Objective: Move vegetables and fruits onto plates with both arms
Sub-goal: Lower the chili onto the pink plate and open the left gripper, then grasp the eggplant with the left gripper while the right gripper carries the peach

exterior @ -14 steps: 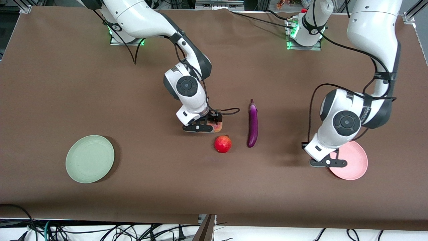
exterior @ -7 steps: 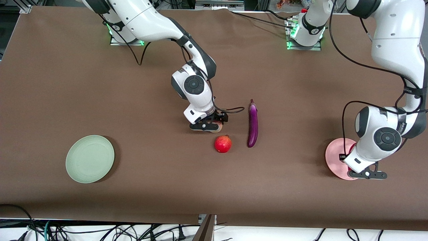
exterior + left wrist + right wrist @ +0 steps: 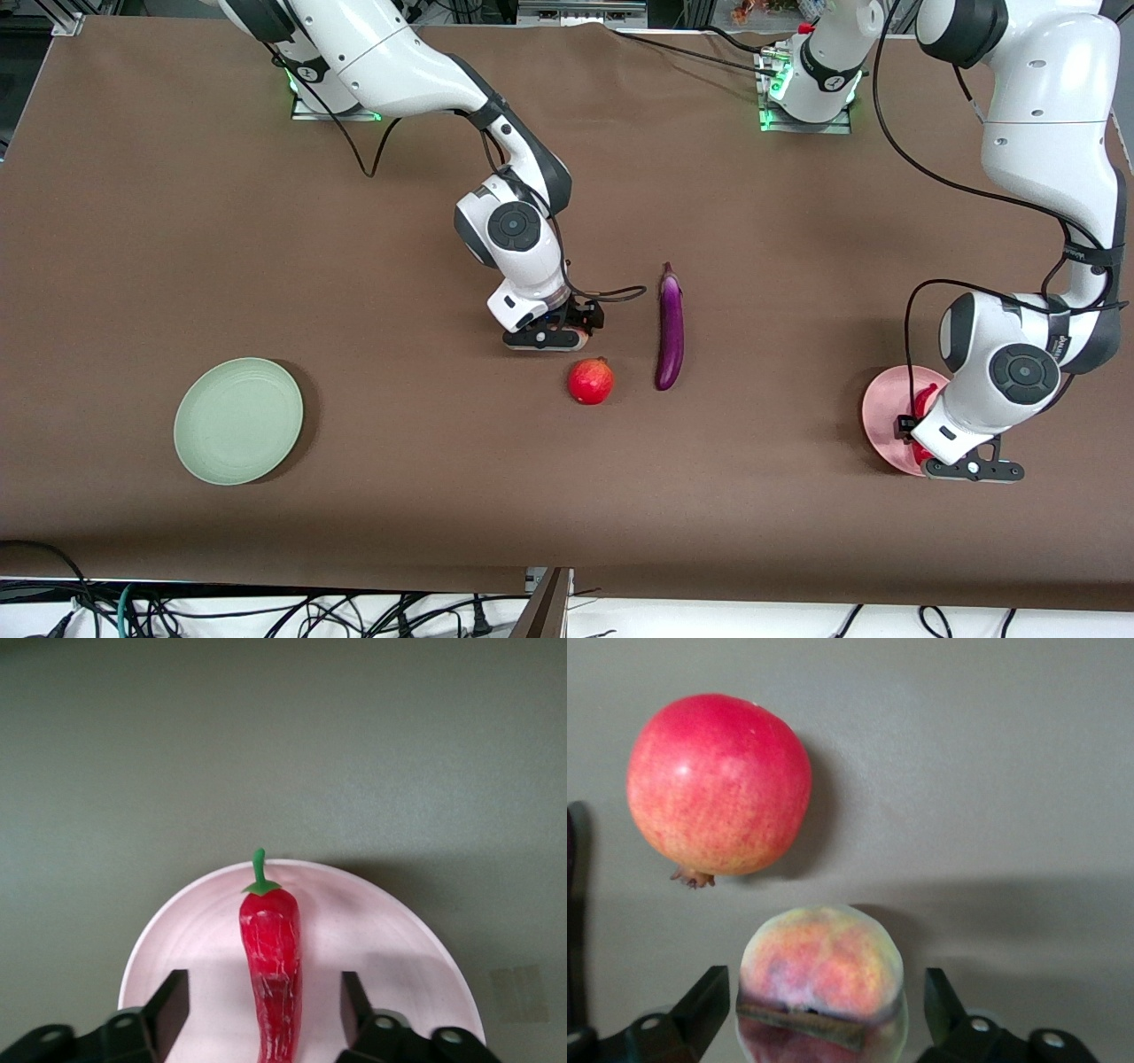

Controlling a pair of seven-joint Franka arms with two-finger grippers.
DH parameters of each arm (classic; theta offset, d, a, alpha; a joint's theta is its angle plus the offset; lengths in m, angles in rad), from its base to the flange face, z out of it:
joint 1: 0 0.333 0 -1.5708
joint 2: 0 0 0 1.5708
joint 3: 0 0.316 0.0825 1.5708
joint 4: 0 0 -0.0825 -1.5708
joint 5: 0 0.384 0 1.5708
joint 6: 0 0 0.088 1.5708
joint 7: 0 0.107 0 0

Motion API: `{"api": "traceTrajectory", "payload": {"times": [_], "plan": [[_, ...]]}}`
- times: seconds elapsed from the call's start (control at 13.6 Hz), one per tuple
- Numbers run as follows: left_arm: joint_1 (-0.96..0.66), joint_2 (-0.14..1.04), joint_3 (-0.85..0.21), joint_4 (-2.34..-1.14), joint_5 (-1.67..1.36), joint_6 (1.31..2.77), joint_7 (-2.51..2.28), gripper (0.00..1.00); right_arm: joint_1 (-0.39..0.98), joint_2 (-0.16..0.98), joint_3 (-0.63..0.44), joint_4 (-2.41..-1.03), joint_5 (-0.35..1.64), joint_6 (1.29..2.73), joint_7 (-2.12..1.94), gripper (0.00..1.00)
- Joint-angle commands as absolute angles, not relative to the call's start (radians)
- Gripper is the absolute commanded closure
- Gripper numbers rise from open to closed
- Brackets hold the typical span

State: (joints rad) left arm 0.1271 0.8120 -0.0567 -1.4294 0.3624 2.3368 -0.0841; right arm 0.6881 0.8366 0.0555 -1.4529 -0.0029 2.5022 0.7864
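Now chili pepper (image 3: 270, 966) on pink plate (image 3: 372, 921).

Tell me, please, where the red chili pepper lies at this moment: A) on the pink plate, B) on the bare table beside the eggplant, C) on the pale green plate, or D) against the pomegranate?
A: the left wrist view shows the chili pepper lying on the pink plate, between the open fingers of the left gripper.

Red chili (image 3: 270, 970) on pink plate (image 3: 372, 921), peach (image 3: 821, 966) beside pomegranate (image 3: 719, 785) – eggplant (image 3: 671, 326) near, green plate (image 3: 237, 420) bare.
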Motion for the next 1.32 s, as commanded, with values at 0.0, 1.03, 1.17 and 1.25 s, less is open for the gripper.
{"api": "traceTrajectory", "payload": {"times": [0.0, 1.03, 1.17, 1.25], "plan": [[0.120, 0.752, -0.104, -1.428, 0.359, 2.213, -0.083, 0.00, 0.699, 0.865, 0.048, -1.428, -0.035, 2.523, 0.810, 0.38], [0.014, 0.696, -0.532, -1.649, 0.281, 2.184, -0.523, 0.00, 0.315, 0.641, -0.052, -1.430, -0.025, 2.049, 0.081, 0.88], [-0.008, 0.707, -0.531, -1.704, 0.343, 2.274, -0.541, 0.00, 0.200, 0.644, -0.052, -1.433, -0.025, 2.049, -0.126, 0.88], [-0.009, 0.724, -0.529, -1.722, 0.366, 2.310, -0.551, 0.00, 0.139, 0.650, -0.051, -1.433, -0.023, 2.059, -0.223, 0.88]]}}
